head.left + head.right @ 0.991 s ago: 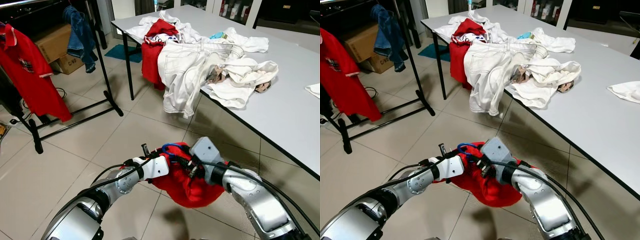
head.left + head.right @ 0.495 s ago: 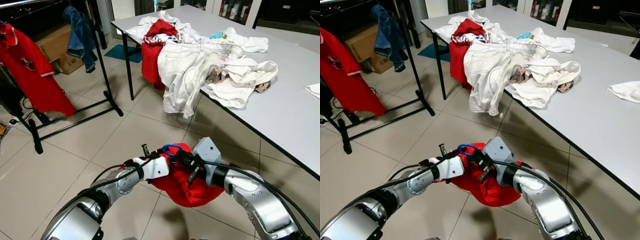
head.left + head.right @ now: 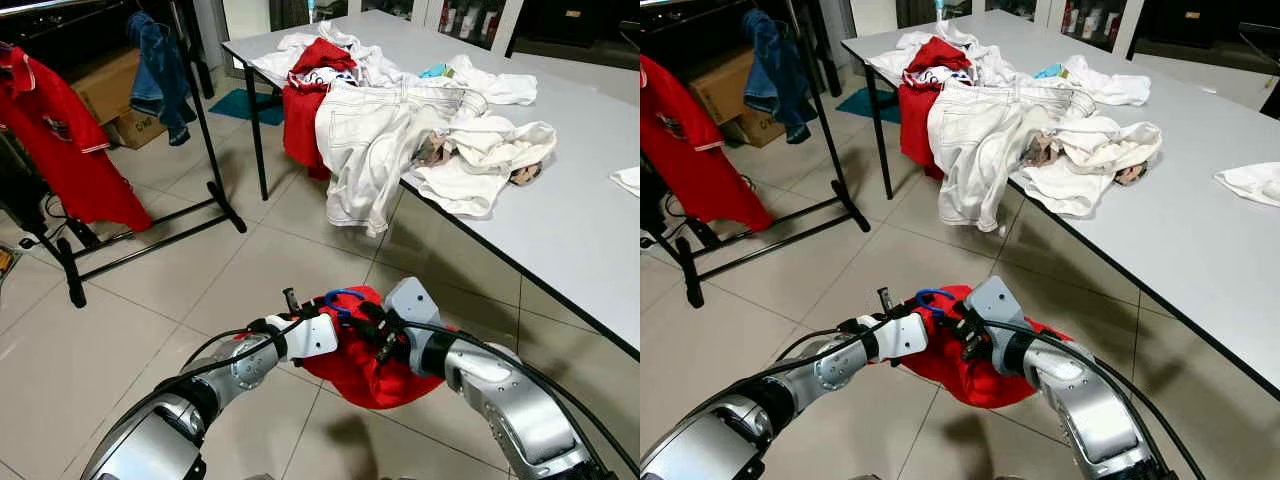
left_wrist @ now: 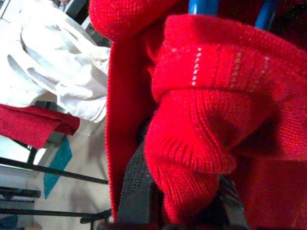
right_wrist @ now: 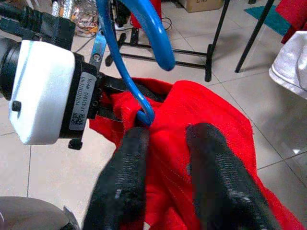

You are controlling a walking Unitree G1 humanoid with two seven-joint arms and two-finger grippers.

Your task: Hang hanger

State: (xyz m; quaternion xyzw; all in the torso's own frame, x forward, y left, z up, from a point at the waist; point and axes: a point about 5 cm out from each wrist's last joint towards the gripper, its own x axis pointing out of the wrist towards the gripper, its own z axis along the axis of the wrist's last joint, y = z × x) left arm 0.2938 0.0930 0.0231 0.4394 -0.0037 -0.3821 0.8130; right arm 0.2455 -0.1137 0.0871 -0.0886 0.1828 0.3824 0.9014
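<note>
A red polo shirt (image 3: 62, 140) hangs at far left on a black clothes rack (image 3: 205, 130), with a pair of blue jeans (image 3: 160, 75) draped from the same rack and cardboard boxes (image 3: 115, 95) on the tiled floor (image 3: 150, 300) behind it. Low in the foreground the robot's two silver arms meet over the tiles, holding a red knitted sweater (image 3: 365, 365) between them. The left gripper (image 3: 330, 325) reaches in from the left; in its wrist view its jaws are clamped on a thick fold of the red knit (image 4: 201, 143). The blue hanger (image 5: 132, 52) sits inside the garment, its hook curving up out of the red cloth just beside the left wrist's white camera housing (image 5: 45, 91). The right gripper (image 5: 165, 139) comes in from the right with its two black fingers (image 5: 122, 182) apart, resting against the sweater at the base of the blue hook; one finger touches the hook, and the jaws are not closed on it. Farther right, a grey table (image 3: 590, 230) carries a heap of white and red clothes (image 3: 400, 110), with a white garment (image 3: 365, 150) spilling over its near edge toward the floor.
</note>
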